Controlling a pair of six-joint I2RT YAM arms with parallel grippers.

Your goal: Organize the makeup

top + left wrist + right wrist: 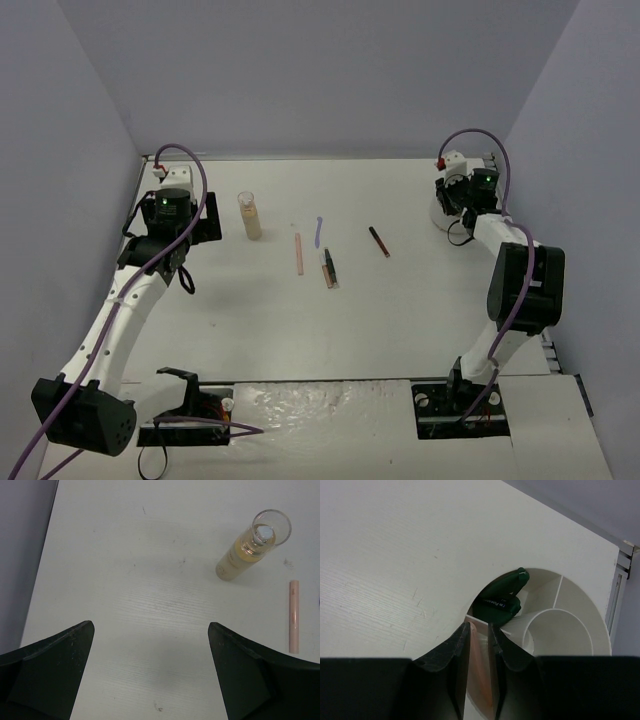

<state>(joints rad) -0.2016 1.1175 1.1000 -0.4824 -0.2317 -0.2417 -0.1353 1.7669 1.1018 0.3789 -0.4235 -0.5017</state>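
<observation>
While the right gripper (480, 626) releases a thin pale-pink stick (480, 680) in the white round divided bowl (585, 600), dark green round discs (501, 597) sit inside at its upper left; left gripper (150, 624) sits spread wide.

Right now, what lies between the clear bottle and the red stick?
Between the bottle and the red stick, the top view shows a pink stick, a lilac stick and a black stick.
</observation>
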